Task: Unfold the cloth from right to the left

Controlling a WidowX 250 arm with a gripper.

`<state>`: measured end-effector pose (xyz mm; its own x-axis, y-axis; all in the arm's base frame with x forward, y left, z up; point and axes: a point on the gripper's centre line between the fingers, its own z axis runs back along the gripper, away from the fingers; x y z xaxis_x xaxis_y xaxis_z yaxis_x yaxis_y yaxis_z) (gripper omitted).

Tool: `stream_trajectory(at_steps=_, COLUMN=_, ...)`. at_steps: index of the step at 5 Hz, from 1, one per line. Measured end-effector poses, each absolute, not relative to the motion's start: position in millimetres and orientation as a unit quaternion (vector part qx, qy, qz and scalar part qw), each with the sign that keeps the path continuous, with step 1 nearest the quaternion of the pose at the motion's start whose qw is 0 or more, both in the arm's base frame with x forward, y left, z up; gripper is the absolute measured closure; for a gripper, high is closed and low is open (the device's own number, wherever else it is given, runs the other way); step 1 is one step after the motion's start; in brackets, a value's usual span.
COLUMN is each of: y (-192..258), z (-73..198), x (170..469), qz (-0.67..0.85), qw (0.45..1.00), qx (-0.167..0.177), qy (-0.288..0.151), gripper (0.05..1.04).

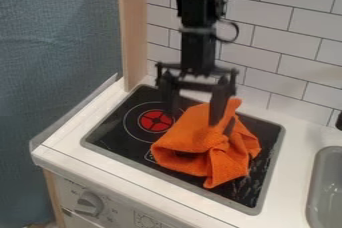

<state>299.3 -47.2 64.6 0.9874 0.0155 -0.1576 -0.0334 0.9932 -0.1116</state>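
An orange cloth lies bunched and folded on the black stove top, over its middle and right part. One corner of it sticks up at the back, and another hangs toward the front. The black gripper points down at the cloth's back left portion, its two fingers spread apart. Its right finger overlaps the cloth in view, while the left one is by the cloth's back left edge. Whether either finger touches the fabric I cannot tell.
A red burner mark shows left of the cloth. White counter surrounds the stove top, with a grey sink at the right. Behind stand a tiled wall and a wooden post. A knob is on the front panel.
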Motion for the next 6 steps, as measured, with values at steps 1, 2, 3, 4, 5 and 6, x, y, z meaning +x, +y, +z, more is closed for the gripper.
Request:
stream_trajectory(at_steps=1, y=-56.6, z=60.8, x=303.1, qz=0.005, qw=0.998, qx=-0.045, qy=0.047, gripper=0.083)
stream_trajectory(at_steps=2, y=-59.9, z=54.7, x=306.7, qz=0.000, qw=0.999, qx=-0.034, qy=0.022, gripper=0.083)
stream_trajectory(at_steps=3, y=-67.4, z=49.8, x=312.0, qz=-0.024, qw=0.998, qx=-0.055, qy=-0.008, gripper=0.083)
stream_trajectory(at_steps=4, y=-66.8, z=49.9, x=320.3, qz=-0.028, qw=0.998, qx=-0.050, qy=-0.035, gripper=0.083)
stream_trajectory(at_steps=5, y=-73.8, z=53.3, x=330.7, qz=-0.033, qw=0.998, qx=-0.033, qy=-0.049, gripper=0.083)
stream_trajectory(at_steps=6, y=-78.0, z=41.7, x=335.6, qz=-0.041, qw=0.998, qx=-0.039, qy=-0.033, gripper=0.083)
